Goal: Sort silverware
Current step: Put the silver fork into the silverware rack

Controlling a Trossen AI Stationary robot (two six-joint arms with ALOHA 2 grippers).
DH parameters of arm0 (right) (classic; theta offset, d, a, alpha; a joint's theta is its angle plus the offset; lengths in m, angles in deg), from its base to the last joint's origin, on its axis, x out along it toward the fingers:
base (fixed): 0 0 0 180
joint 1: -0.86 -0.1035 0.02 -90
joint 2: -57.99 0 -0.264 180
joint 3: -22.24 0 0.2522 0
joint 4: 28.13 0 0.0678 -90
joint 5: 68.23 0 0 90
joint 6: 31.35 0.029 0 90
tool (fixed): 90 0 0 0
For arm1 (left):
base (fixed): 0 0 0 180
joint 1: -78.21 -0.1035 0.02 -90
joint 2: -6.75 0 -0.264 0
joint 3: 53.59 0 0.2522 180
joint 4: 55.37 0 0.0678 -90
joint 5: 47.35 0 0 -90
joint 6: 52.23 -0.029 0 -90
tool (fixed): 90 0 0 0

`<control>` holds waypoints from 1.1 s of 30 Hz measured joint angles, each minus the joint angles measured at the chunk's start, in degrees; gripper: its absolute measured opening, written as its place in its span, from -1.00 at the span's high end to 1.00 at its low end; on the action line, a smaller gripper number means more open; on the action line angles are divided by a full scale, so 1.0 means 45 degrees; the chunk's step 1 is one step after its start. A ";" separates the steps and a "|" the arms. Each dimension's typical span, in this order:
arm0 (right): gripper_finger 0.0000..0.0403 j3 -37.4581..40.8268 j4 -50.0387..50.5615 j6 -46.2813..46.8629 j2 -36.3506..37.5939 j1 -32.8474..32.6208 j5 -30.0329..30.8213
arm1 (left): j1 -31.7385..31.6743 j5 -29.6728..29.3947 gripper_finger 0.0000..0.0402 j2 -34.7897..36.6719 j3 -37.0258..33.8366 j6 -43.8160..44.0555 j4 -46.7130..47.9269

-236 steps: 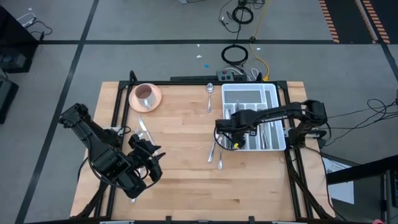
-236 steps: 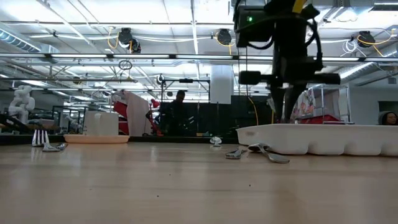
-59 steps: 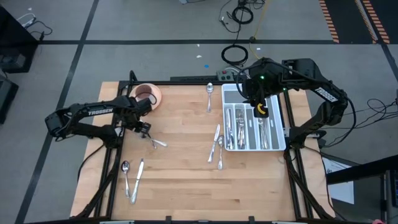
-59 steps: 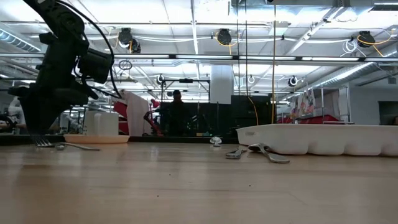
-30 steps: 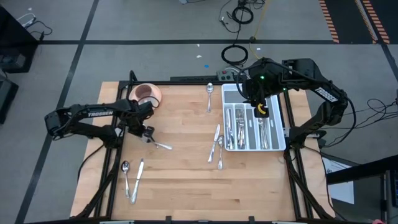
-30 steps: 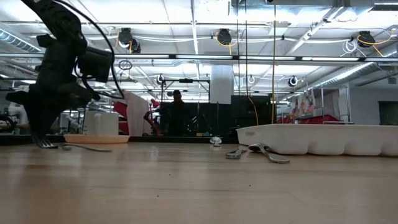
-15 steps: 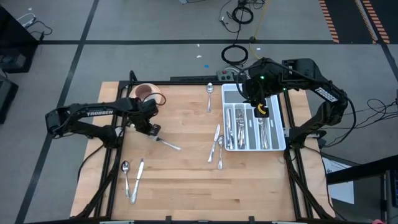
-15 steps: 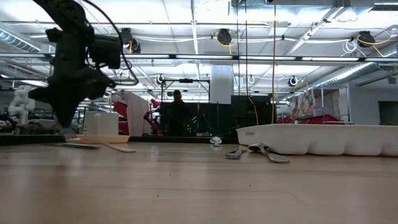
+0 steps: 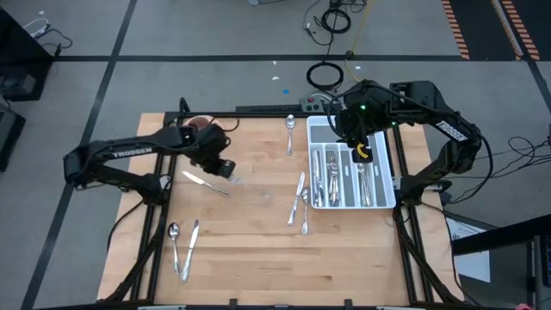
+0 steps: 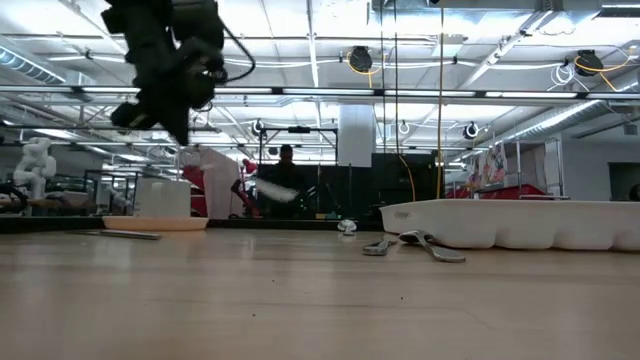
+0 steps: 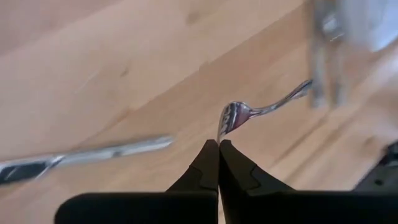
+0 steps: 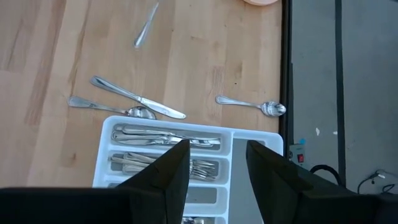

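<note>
My left gripper (image 9: 224, 169) hangs above the table's left half, shut on a silver fork (image 11: 261, 109) that shows blurred in the air in the low view (image 10: 275, 190). A knife (image 9: 205, 183) lies flat on the wood just beside and below it. More silverware lies loose: a spoon (image 9: 174, 232) and a knife (image 9: 191, 241) near the front left, a spoon (image 9: 291, 125) at the far edge, and a few pieces (image 9: 299, 202) beside the white tray (image 9: 389, 185). My right gripper (image 12: 214, 174) is open above the tray, holding nothing. My left gripper pinches the fork by its wide head end (image 11: 225, 127) between the two shut fingertips. The fingers slant down from the table's left. The handle (image 11: 292, 94) sticks out beyond the fingertips toward the tray side, and the whole fork is lifted clear of the table.
A pink saucer with a cup (image 9: 200, 127) stands at the far left, partly hidden by my left arm. The tray's compartments hold several sorted pieces (image 9: 331, 176). Bare wood spreads across the table's middle and front.
My left gripper has risen and gone toward the table's right and far edges with the fork. The fork, which lay with its handle on the wood, is now lifted clear. The knife beside it has stayed on the table.
</note>
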 joint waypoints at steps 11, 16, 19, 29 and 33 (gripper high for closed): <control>0.25 0.0000 0.0000 0.0132 0.0862 0.0002 0.1328 | 0.0014 -0.0391 0.99 -0.0098 0.0810 0.0360 -0.4681; 0.25 0.0000 0.0000 0.0682 0.2089 -0.0003 0.1322 | -0.0367 0.0100 0.99 -0.0878 0.0815 0.0153 -0.6068; 0.25 0.0000 0.0002 0.1479 0.2762 -0.0003 0.1336 | -0.0474 0.0434 0.99 -0.1559 0.0986 0.0129 -0.6574; 0.25 -0.0005 0.0000 0.3630 0.4237 -0.0003 0.1336 | -0.0530 0.1095 1.00 -0.4782 0.5765 -0.1791 -0.6171; 0.25 -0.0005 0.0003 0.4048 0.4467 -0.0003 0.1330 | -0.0681 0.1264 1.00 -0.6225 0.8554 -0.3141 -0.4627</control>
